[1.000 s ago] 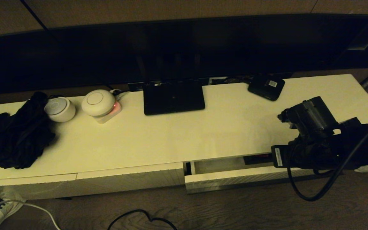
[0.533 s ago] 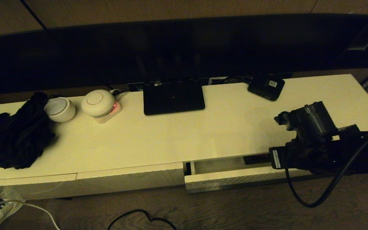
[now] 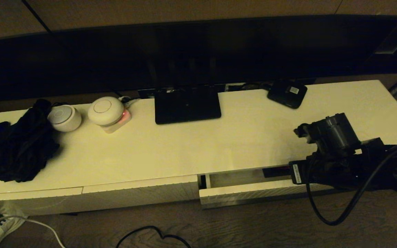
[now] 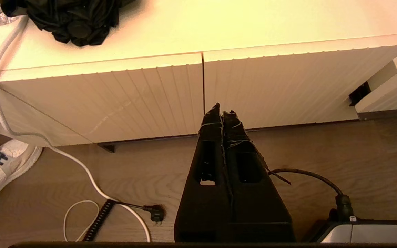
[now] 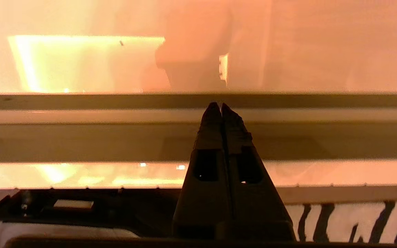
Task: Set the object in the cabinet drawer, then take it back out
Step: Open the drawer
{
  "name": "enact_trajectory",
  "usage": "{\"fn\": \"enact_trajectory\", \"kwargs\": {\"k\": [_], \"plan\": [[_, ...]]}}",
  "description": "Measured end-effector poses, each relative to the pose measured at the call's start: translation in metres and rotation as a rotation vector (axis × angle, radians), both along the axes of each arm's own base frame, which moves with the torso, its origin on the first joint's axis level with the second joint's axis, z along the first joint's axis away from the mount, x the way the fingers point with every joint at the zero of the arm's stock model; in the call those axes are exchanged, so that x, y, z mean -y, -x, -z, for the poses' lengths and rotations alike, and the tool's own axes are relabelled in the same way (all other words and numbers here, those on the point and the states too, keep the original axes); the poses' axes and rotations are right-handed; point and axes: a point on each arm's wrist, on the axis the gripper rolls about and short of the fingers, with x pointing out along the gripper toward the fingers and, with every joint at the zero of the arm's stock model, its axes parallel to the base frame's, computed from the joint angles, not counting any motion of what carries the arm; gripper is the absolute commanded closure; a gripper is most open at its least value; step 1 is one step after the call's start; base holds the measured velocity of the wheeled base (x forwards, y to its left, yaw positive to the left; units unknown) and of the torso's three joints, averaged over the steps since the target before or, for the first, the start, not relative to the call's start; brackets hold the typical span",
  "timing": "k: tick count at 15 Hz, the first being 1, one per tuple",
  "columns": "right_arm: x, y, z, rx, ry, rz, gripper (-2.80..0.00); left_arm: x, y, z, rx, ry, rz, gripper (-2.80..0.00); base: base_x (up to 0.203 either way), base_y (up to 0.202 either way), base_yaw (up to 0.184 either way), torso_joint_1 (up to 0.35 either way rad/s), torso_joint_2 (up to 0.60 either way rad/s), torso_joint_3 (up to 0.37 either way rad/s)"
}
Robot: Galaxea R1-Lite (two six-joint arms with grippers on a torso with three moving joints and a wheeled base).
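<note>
The cabinet drawer (image 3: 246,193) stands pulled out a little at the cabinet's right end. Inside it, a strip of the black organiser box (image 3: 275,171) shows, with a bit of red on it; my right arm hides the remainder. My right arm (image 3: 333,155) hangs over the drawer's right part, its fingers hidden under the wrist in the head view. In the right wrist view my right gripper (image 5: 221,105) is shut and empty, pointing at the cabinet's edge above the drawer front (image 5: 81,174). My left gripper (image 4: 222,112) is shut, parked low before the closed drawer fronts (image 4: 115,96).
On the cabinet top lie a flat black router (image 3: 187,105), a small black device with a white label (image 3: 287,93), two white round devices (image 3: 64,117) (image 3: 106,111) and a black cloth (image 3: 21,144). Cables (image 3: 150,236) and a shoe (image 3: 2,227) are on the floor.
My right arm has shifted slightly left and lower over the drawer. The drawer and the box have not moved.
</note>
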Motion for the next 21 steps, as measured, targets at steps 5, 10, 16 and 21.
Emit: {"fn": "enact_trajectory", "kwargs": {"k": [5,10,16,21], "plan": [[0.002,0.002,0.011,-0.035,0.026,-0.005,0.0,0.0,0.0,0.0,0.0,0.0,0.0,0.0,0.0,0.0,0.0,0.0,0.0,0.0],[0.004,0.006,0.019,-0.074,0.038,-0.006,0.0,0.0,0.0,0.0,0.0,0.0,0.0,0.0,0.0,0.0,0.0,0.0,0.0,0.0],[0.007,0.015,0.028,-0.162,0.06,-0.001,0.0,0.0,0.0,0.0,0.0,0.0,-0.001,0.0,0.0,0.0,0.0,0.0,0.0,0.0],[0.01,0.023,0.037,-0.207,0.072,0.006,0.0,0.0,0.0,0.0,0.0,0.0,0.0,0.0,0.0,0.0,0.0,0.0,0.0,0.0]]}}
